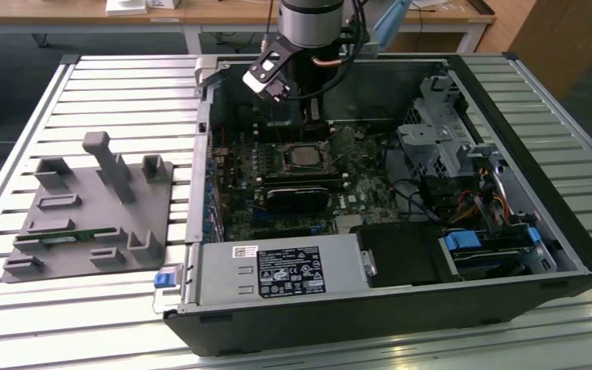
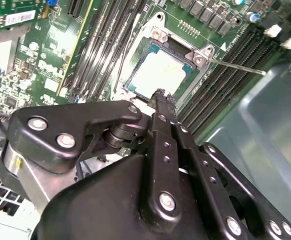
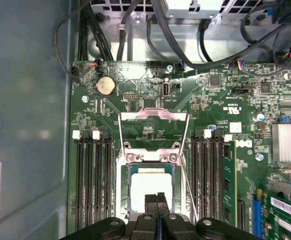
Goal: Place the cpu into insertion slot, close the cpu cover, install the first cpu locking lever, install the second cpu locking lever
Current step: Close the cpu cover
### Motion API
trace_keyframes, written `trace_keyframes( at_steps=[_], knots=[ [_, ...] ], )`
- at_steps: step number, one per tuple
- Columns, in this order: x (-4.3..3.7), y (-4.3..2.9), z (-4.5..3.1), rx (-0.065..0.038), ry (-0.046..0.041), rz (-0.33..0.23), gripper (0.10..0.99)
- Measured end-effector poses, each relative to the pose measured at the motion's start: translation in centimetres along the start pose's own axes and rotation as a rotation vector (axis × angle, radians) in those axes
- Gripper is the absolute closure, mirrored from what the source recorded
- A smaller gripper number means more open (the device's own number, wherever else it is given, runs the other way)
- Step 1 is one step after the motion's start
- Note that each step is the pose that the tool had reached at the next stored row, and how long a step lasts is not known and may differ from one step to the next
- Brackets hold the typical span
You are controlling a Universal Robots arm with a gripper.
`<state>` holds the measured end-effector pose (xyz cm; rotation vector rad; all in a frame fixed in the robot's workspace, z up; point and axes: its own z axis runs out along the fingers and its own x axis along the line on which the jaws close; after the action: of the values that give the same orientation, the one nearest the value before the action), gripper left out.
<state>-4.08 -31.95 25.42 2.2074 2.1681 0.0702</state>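
The black two-fingered claw (image 3: 157, 199) comes first, its fingers pressed together with nothing visible between them. In both wrist views its tip (image 2: 159, 95) hangs over the near edge of the one small flat square cpu with a pale silvery top (image 3: 150, 186); I cannot tell if they touch. The cpu lies flat inside the single square dark-framed insertion slot (image 2: 174, 46).

Two banks of long narrow black card slots (image 3: 93, 185) flank the socket closely, one on each side, so the open room is straight above it. One thin steel wire locking lever (image 2: 235, 66) angles out free over one bank.

Beyond the chip, the one thin silvery square cpu cover frame (image 3: 154, 116) is swung up off the slot, the green circuit board (image 3: 135, 77) showing through its window. Farther on, a single round silver coin cell (image 3: 104, 86) sits near the board's edge, and black cables (image 3: 185, 45) loop past it. A plain grey steel case wall (image 3: 25, 125) borders the board along one side.

In the exterior view, the black computer tower (image 1: 378, 316) lies open on a slatted metal table (image 1: 121, 85), with a grey moulded fixture tray (image 1: 80, 216) on the exterior view's left.
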Motion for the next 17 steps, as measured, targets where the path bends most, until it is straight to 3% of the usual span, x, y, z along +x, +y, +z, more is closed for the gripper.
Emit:
trace_keyframes(
  at_steps=[3,10,15,17],
  knots=[
    [0.00,0.03,-0.47,0.003,-0.0001,0.000,0.980],
    [-0.69,0.16,-0.46,0.004,0.0000,0.000,0.980],
    [-0.67,2.09,-0.32,0.006,0.0004,-0.003,0.980],
    [-0.67,2.28,-0.32,0.006,0.0011,-0.008,0.980]
  ],
)
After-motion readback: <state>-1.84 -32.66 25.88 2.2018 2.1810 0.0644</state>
